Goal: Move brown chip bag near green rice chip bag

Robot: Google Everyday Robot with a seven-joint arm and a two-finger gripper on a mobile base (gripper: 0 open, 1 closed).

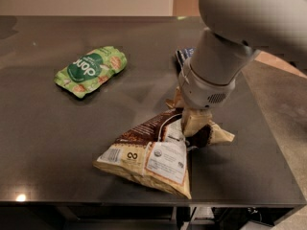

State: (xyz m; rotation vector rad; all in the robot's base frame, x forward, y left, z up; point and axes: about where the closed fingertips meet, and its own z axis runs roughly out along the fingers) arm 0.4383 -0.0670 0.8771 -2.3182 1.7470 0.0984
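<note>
The brown chip bag [153,155] lies at the front middle of the dark table [57,147], label side up, with its right end pulled up and crumpled. My gripper [194,123] comes down from the big grey arm [216,66] and is shut on that raised right end. The green rice chip bag [91,70] lies flat at the back left, well apart from the brown bag and up-left of it.
A small dark blue bag [184,56] lies behind the arm, mostly hidden by it. The table's front edge runs just below the brown bag. Its right edge [268,128] is close to the gripper, with floor beyond.
</note>
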